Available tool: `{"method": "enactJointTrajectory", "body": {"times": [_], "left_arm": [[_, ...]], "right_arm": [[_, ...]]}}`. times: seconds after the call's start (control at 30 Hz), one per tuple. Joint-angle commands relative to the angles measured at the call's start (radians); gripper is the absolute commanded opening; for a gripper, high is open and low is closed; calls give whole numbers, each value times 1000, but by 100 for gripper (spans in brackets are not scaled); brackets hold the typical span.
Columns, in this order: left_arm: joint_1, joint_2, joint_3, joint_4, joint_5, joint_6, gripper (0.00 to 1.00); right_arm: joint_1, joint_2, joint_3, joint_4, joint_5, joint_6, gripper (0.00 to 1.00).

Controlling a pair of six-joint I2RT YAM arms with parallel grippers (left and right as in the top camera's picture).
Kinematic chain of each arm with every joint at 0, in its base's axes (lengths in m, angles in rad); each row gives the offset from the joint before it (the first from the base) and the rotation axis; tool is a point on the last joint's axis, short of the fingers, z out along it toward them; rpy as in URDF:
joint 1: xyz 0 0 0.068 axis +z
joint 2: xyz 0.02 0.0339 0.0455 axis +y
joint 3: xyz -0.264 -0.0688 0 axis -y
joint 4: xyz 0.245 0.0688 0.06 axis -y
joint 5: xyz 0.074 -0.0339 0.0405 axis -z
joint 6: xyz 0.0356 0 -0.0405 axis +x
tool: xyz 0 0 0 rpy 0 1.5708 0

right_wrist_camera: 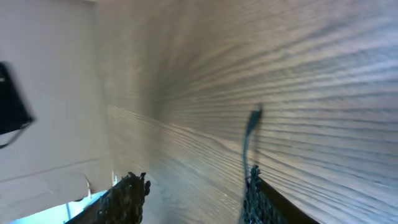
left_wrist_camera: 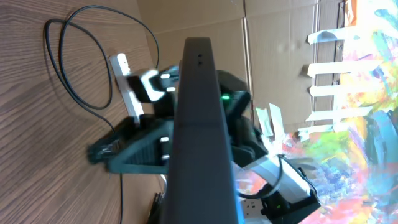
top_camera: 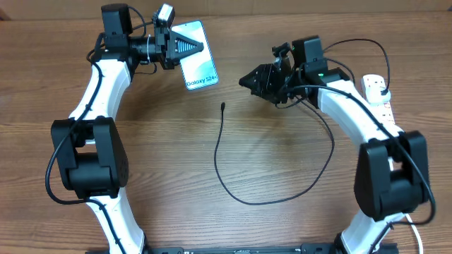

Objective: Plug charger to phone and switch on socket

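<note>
The left gripper [top_camera: 192,48] is clenched on the phone [top_camera: 201,67] a little left of centre, toward the far edge of the surface [top_camera: 282,226]. Its dark fingers lie across the upper part of the lit screen, and the short edge with small text points toward the near side. In the left wrist view the phone shows edge-on as a dark bar, with the right arm beyond it, so it appears to be held up off the wood rather than lying flat.

The right gripper [top_camera: 247,81] sits to the right of the phone and apart from it, pointing left. Its jaws are spread with nothing between them. In the right wrist view the charger's tip and cable show by the right finger.

The charger [top_camera: 220,162] lies loose on the surface. Its small connector tip [top_camera: 222,107] rests between the two grippers, a little nearer than both, and touches neither. From the tip the thin black cable runs toward the near side, curves right in a wide loop, and climbs back up under the right arm. Its other end goes to the socket.

The socket [top_camera: 376,88], a white strip, lies at the far right and is partly covered by the right arm.
</note>
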Motion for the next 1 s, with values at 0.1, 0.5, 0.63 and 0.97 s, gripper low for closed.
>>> {"method": "enactJointTrajectory", "body": {"times": [0.1,0.5,0.63,0.97], "left_arm": [[7,0,8,4,40,18,4],[-9,0,8,1,40,18,4],[-12,0,8,0,37,18,4],[-11,0,8,-8,38,18,4]], "right_arm": [[87,135,19,28,4,-10,50],[171,228,19,142,102,78,34],[171,235,18,164,114,96,32],[172,266,15,192,132,145,28]]}}
